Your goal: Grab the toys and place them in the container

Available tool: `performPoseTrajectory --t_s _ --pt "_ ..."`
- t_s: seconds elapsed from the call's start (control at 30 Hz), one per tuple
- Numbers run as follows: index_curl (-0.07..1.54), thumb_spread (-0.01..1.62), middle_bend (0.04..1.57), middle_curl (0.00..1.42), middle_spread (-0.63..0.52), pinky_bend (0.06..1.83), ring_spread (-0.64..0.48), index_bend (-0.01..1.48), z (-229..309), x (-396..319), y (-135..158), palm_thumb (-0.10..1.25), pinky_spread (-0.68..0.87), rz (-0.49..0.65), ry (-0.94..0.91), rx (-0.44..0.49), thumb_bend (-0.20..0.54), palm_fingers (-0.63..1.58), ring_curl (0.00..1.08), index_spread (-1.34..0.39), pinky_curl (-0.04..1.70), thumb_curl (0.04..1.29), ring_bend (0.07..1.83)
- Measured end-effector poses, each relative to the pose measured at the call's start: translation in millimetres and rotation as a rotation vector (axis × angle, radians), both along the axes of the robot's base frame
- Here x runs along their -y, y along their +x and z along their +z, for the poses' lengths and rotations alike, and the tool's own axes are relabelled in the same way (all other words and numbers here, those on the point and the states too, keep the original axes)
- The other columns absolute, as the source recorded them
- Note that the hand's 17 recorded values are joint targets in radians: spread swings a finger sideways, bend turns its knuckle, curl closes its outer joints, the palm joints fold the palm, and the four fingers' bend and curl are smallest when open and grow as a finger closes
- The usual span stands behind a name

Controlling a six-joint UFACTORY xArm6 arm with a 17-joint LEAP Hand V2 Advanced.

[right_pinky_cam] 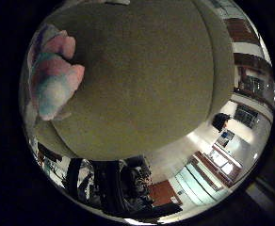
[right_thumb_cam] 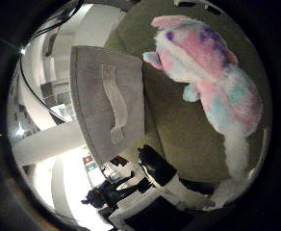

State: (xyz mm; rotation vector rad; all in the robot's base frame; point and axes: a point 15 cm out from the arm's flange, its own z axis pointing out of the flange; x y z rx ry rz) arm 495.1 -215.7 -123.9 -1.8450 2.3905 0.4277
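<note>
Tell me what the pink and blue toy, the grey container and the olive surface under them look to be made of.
Plush toy: soft synthetic fur, going by its fuzzy nap and blurred pastel patches. Grey container: looks like woven fabric or felt, matte, with a sewn strap handle on its side. Olive surface: probably upholstery or carpet-like textile, matte with fine grainy texture; the exact fibre can't be told.

Pink-blue-white plush toy (right_thumb_cam: 212, 82), grey container (right_thumb_cam: 107, 106), olive cushion (right_pinky_cam: 142, 75).
</note>
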Motion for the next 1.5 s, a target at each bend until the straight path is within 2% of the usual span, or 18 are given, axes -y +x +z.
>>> performPoseTrajectory --t_s 0.13,0.5,0.67,0.8,0.87,0.93,0.97,1.03,1.1,1.13,1.17,1.3,1.37,1.5 --pt "0.28 1.1 0.2 0.33 0.26 0.64 0.29 0.16 -7 4 6 0.51 0.45 -0.001 -0.004 0.0 -0.023 0.02 0.25 -0.09 0.12 0.31 0.39" --pt "0.28 1.07 0.2 0.33 0.26 0.63 0.28 0.17 -31 -6 -9 0.58 0.44 0.004 0.01 -0.043 -0.018 0.02 0.25 -0.09 0.11 0.32 0.37" --pt "0.28 1.05 0.27 0.35 0.2 0.57 0.24 0.16 -41 -13 -13 0.63 0.42 0.032 -0.011 -0.068 -0.019 0.11 0.25 -0.09 0.1 0.34 0.39" --pt "0.27 1.04 0.36 0.39 0.08 0.62 0.12 0.15 -44 -13 -13 0.68 0.32 0.04 -0.029 -0.079 -0.019 0.32 0.29 -0.1 0.08 0.35 0.51" --pt "0.27 1.03 0.44 0.43 -0.01 0.69 -0.01 0.16 -43 -12 -10 0.71 0.17 0.054 -0.038 -0.078 -0.016 0.5 0.33 -0.15 0.07 0.36 0.64" --pt "0.29 1.02 0.54 0.49 -0.12 0.84 -0.13 0.19 -43 -10 -10 0.74 -0.02 0.052 -0.044 -0.078 -0.016 0.68 0.38 -0.24 0.08 0.36 0.76" --pt "0.32 1.01 0.6 0.54 -0.19 0.99 -0.21 0.23 -43 -9 -11 0.77 -0.14 0.05 -0.044 -0.078 -0.014 0.85 0.42 -0.3 0.12 0.37 0.84" --pt "0.39 1.01 0.67 0.62 -0.27 1.17 -0.28 0.33 -43 -6 -12 0.82 -0.24 0.043 -0.046 -0.076 -0.011 0.99 0.49 -0.38 0.19 0.37 0.95" --pt "0.48 1.01 0.74 0.71 -0.32 1.3 -0.31 0.45 -42 2 -5 0.86 -0.28 0.034 -0.064 -0.049 -0.011 1.08 0.56 -0.44 0.26 0.38 1.05" --pt "0.56 1.01 0.8 0.78 -0.34 1.37 -0.32 0.58 -41 10 1 0.87 -0.28 0.026 -0.084 -0.021 -0.016 1.12 0.61 -0.46 0.31 0.38 1.1" --pt "0.62 1.02 0.84 0.82 -0.35 1.42 -0.32 0.65 -38 18 7 0.88 -0.27 0.018 -0.104 0.008 -0.016 1.08 0.64 -0.47 0.34 0.39 1.14" --pt "0.82 1.01 0.98 0.96 -0.36 1.54 -0.32 0.9 -26 57 12 0.91 -0.23 -0.028 -0.147 0.067 -0.015 1.06 0.73 -0.45 0.43 0.4 1.25" --pt "0.88 1.0 1.03 1.01 -0.35 1.57 -0.31 0.96 -16 73 11 0.95 -0.21 -0.045 -0.16 0.086 -0.009 1.04 0.77 -0.42 0.47 0.42 1.28" --pt "0.95 1.01 1.1 1.05 -0.32 1.6 -0.3 1.0 8 91 15 0.99 -0.19 -0.051 -0.179 0.121 -0.012 1.04 0.82 -0.38 0.53 0.45 1.3"
